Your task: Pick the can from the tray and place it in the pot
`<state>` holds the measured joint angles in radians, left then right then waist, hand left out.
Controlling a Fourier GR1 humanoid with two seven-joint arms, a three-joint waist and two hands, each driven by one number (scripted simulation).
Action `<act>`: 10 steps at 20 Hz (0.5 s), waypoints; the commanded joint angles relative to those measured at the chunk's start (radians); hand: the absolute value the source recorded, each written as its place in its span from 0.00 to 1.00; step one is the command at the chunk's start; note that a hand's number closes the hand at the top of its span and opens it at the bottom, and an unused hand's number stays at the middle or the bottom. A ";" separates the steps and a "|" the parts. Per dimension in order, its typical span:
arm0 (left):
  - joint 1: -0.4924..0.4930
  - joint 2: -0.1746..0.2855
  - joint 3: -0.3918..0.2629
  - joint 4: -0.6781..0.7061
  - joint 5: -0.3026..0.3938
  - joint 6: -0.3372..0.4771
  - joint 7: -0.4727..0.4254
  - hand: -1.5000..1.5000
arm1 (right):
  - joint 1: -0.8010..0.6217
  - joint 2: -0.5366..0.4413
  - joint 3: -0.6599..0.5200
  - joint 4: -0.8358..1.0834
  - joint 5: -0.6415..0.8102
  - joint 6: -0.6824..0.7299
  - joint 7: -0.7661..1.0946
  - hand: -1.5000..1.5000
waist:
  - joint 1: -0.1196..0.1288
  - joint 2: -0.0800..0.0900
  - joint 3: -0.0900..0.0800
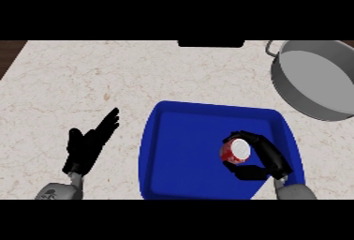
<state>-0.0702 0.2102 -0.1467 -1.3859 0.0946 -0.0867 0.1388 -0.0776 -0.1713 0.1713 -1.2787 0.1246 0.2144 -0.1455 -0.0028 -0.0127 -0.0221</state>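
Right hand point(268, 158) curled round can point(239, 150) over tray point(183, 140); can near upright, white end up; left hand point(86, 146) spread.

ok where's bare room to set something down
Bare: speckled counter left of the blue rectangular tray, above the open left hand; also the tray's left half. Crowded: its right side, where the right hand curls round the red can.

Open counter point(207, 70) lies between the tray point(214, 108) and the pot point(290, 93); only their rims rise.

Black left hand point(83, 151) and black right hand point(272, 158) — each on a rounded grey forearm point(296, 192).
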 commanded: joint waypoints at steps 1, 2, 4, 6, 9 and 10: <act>0.025 0.018 0.013 -0.027 0.012 -0.028 -0.001 0.50 | 0.006 0.104 0.030 0.078 0.010 -0.048 -0.043 1.00 | 0.011 0.013 0.023; -0.040 0.008 0.023 0.018 0.011 -0.023 0.007 0.50 | -0.004 0.077 0.011 0.113 -0.012 -0.008 -0.074 1.00 | 0.006 0.016 0.023; -0.015 0.005 0.016 0.020 0.004 -0.023 0.001 0.50 | 0.027 0.059 -0.006 0.080 -0.043 0.012 -0.101 1.00 | 0.004 0.015 0.023; -0.006 0.000 0.007 -0.001 -0.005 -0.014 0.005 0.50 | 0.033 0.070 -0.027 0.077 -0.082 0.017 -0.111 1.00 | 0.007 0.015 0.023; -0.031 -0.016 0.027 0.036 0.003 0.001 0.004 0.50 | 0.080 -0.010 -0.093 0.099 -0.065 -0.013 -0.265 1.00 | -0.001 0.018 0.023; -0.020 0.019 0.036 0.026 0.002 -0.022 -0.015 0.50 | 0.110 -0.110 -0.195 0.054 -0.146 0.037 -0.263 1.00 | -0.013 0.017 0.024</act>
<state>-0.0866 0.2101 -0.1292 -1.3772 0.0945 -0.0972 0.1438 0.0341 -0.1663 0.1365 -1.3033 0.0531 0.2131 -0.3314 -0.0133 -0.0229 -0.0380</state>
